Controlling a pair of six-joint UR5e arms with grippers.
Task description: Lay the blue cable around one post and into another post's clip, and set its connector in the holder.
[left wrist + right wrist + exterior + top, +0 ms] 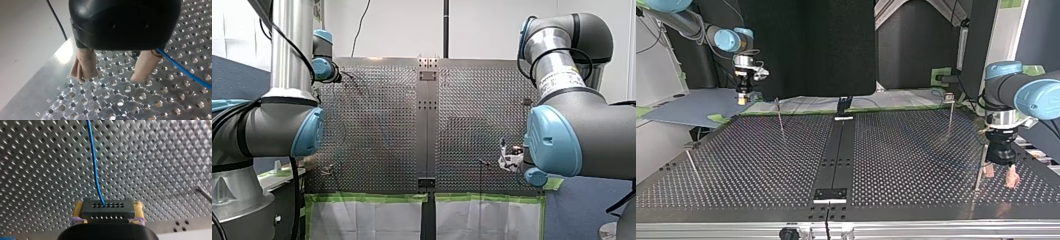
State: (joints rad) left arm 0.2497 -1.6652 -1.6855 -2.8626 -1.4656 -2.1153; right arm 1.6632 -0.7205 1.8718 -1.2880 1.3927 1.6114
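In the right wrist view my right gripper (107, 207) is shut on a black connector (106, 213), with yellow pads (78, 210) on both of its sides. The blue cable (94, 165) runs from the connector straight ahead over the perforated table. In the top view this gripper (742, 99) hangs at the far left edge of the plate. My left gripper (113, 75) stands open just above the plate, with nothing between its beige pads (85, 65). The blue cable (185, 71) passes beside one finger. In the top view my left gripper (1000, 176) is at the near right, next to a thin post (980, 167).
Thin posts stand at the top view's far left (781, 119), far right (950, 114) and near left (692, 167). A dark strip (838, 155) runs down the plate's middle. Green-taped white sheets (367, 217) hang at the plate's near edge in the front view.
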